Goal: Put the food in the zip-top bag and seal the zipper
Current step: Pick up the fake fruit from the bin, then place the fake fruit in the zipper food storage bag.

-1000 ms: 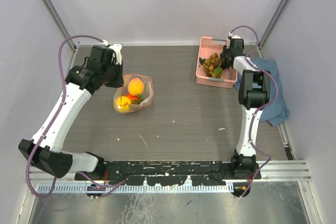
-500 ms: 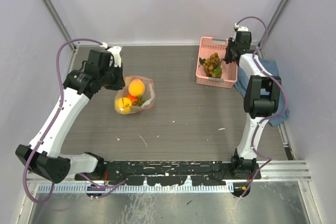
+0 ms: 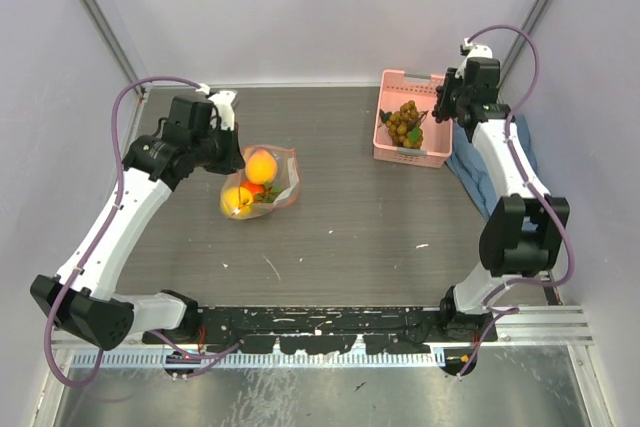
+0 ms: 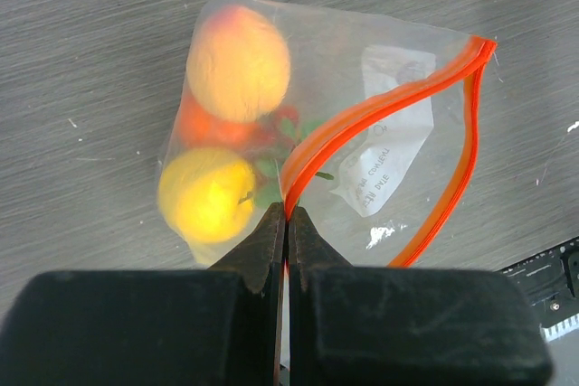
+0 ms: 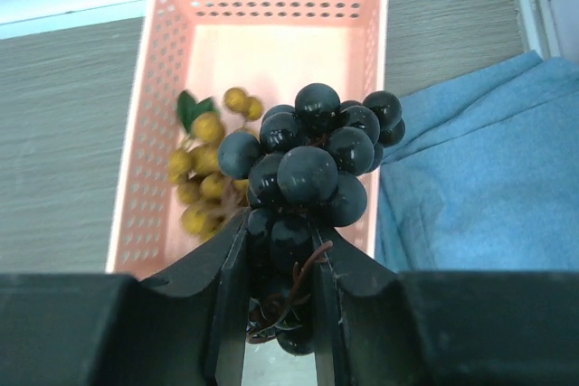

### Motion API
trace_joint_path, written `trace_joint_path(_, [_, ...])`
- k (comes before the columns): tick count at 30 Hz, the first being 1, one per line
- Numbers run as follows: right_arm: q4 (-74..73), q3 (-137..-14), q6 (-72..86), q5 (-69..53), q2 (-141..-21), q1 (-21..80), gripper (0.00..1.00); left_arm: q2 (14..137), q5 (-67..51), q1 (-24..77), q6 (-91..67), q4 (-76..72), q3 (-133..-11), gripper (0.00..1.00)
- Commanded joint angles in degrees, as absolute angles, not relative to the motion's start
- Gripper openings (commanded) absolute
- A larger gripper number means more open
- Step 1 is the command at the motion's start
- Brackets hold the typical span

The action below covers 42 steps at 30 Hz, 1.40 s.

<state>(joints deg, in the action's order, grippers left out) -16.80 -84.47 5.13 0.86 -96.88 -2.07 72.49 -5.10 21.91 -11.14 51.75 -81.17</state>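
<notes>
The clear zip-top bag (image 4: 389,142) hangs from my left gripper at the left (image 3: 283,185). It holds a yellow fruit (image 4: 206,194), an orange fruit (image 4: 238,62) and an orange-red one with green leaves. My left gripper (image 4: 288,216) is shut on the orange-red zipper (image 4: 380,106), and the bag's mouth gapes open. My right gripper (image 5: 279,241) is shut on the dark berries (image 5: 312,164) and holds them above the pink basket (image 5: 158,106). The brownish grape bunch (image 5: 204,178) lies in that basket, also seen from above (image 3: 404,125).
A blue cloth (image 3: 522,162) lies at the right wall beside the basket, also in the right wrist view (image 5: 488,178). Grey walls close in the table on three sides.
My right gripper has risen from the basket with the dark berries and moved right. My left gripper has shifted the bag slightly right.
</notes>
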Motion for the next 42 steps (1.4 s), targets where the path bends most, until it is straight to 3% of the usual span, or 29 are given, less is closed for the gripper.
trace_joint_path(1, [-18.1,-82.24,7.93,-3.5,-86.11,0.06,0.05,70.27,-6.63,22.08,-11.12,47.7,-81.17,0.0])
trace_joint_path(17, [-24.08,-74.1,10.99,-15.94,-68.38,18.08,0.05,70.95,-7.51,23.55,-11.87,49.24,-83.45,0.0])
trace_joint_path(31, [-23.32,-73.27,11.77,-28.04,-65.96,32.07,0.05,74.53,-5.41,26.45,-16.67,49.78,-84.48,0.0])
trace_joint_path(42, [-11.41,-71.07,16.39,-35.13,-69.59,39.88,0.05,75.39,-5.63,30.24,-19.26,48.42,-85.08,0.0])
